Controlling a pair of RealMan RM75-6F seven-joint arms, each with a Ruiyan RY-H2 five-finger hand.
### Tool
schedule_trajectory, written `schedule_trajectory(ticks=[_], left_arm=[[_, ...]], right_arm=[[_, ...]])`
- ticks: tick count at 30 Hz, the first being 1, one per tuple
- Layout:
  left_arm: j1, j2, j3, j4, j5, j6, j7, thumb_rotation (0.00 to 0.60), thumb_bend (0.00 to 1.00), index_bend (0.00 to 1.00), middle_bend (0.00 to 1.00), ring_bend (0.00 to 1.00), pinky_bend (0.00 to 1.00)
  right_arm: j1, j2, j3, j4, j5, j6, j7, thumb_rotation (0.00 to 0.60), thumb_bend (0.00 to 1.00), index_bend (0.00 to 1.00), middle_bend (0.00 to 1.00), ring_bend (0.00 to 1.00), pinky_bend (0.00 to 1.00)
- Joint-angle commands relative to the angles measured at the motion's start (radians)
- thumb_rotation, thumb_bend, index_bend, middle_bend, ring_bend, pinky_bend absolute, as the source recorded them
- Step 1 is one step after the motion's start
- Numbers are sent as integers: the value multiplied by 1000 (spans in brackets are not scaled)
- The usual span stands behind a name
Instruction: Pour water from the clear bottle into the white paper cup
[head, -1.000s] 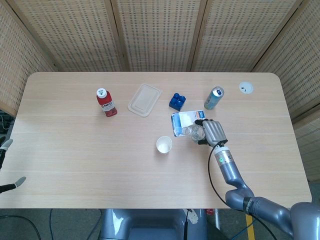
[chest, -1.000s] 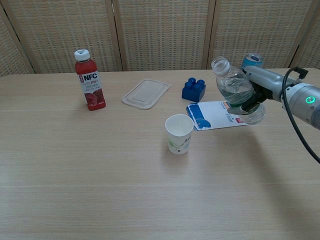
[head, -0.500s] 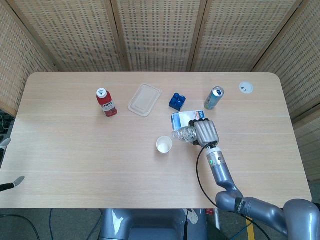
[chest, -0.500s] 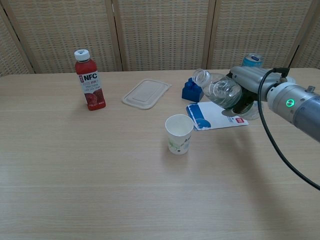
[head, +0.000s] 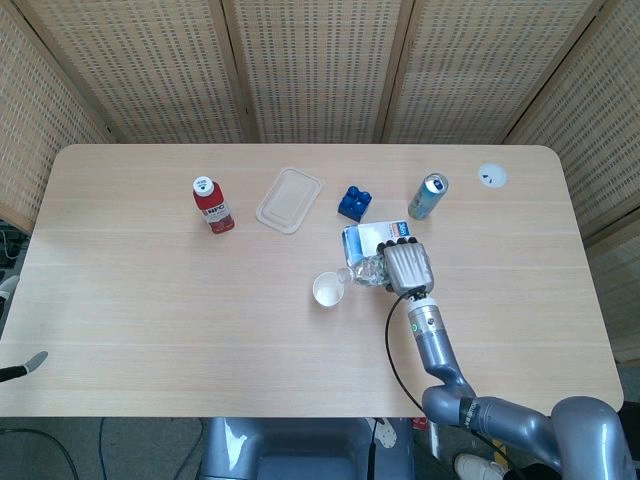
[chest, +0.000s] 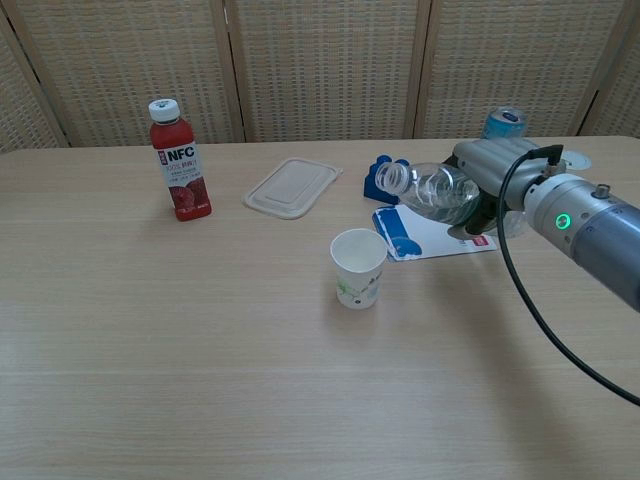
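Observation:
My right hand (head: 408, 266) (chest: 490, 170) grips the clear bottle (head: 366, 271) (chest: 430, 189) above the table. The bottle lies tipped nearly level, its open mouth pointing left toward the white paper cup (head: 327, 290) (chest: 358, 267). In the chest view the mouth hangs a little above and to the right of the cup's rim, apart from it. No stream of water shows. The cup stands upright near the table's middle. Of my left hand only fingertips (head: 30, 362) show at the left edge of the head view, off the table.
Under the bottle lies a blue-and-white packet (chest: 430, 230). Behind it are a blue toy brick (chest: 378, 180) and a drinks can (chest: 503, 122). A clear plastic lid (chest: 292, 186) and a red NFC juice bottle (chest: 177, 160) stand further left. A small white disc (head: 491, 176) lies at the far right.
My right hand has carried the clear bottle left toward the cup and tipped it from steeply slanted to nearly level. The cup has not moved.

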Motion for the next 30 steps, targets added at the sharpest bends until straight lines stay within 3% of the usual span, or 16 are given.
schedule_trajectory(ticks=[1,20,30], left_arm=[[0,0,0,1,1,1,0,600,72,0,0,0,0],[-1,1,-1,2,1,2,-5,600,72,0,0,0,0],[-1,5,-1,4,-2,3,-14,600,72,0,0,0,0]], right_arm=[[3,-11,-3,11,-3,10,-17,600,544,580,579,452,576],[32,-71,44,17,107,21,-173,600,544,580,579,452,577],[38,-78,50,16,131,23,-195,600,544,580,579,452,577]])
